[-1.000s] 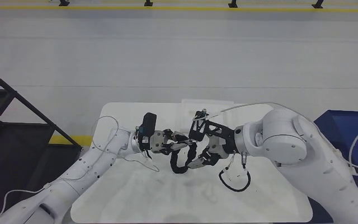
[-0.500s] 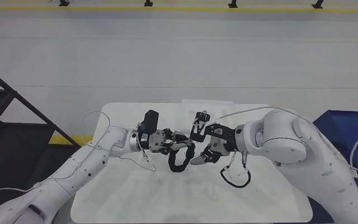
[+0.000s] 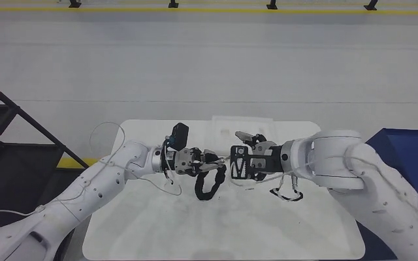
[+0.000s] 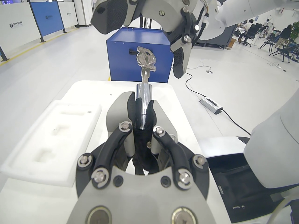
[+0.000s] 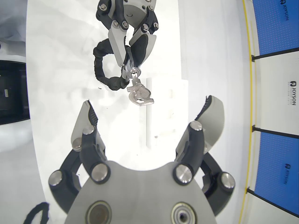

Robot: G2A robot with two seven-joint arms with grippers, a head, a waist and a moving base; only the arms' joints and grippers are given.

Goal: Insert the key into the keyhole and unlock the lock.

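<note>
While left end effector (image 4: 141, 103) pinches lock (image 4: 144, 90), key (image 4: 146, 59) juts toward spread right end effector (image 5: 149, 107).

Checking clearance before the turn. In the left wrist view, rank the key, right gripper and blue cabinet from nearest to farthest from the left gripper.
1. key, standing in the lock that the left gripper clamps.
2. right gripper, open, just beyond the key's head, not touching it.
3. blue cabinet, on the floor past the table's far edge.
</note>
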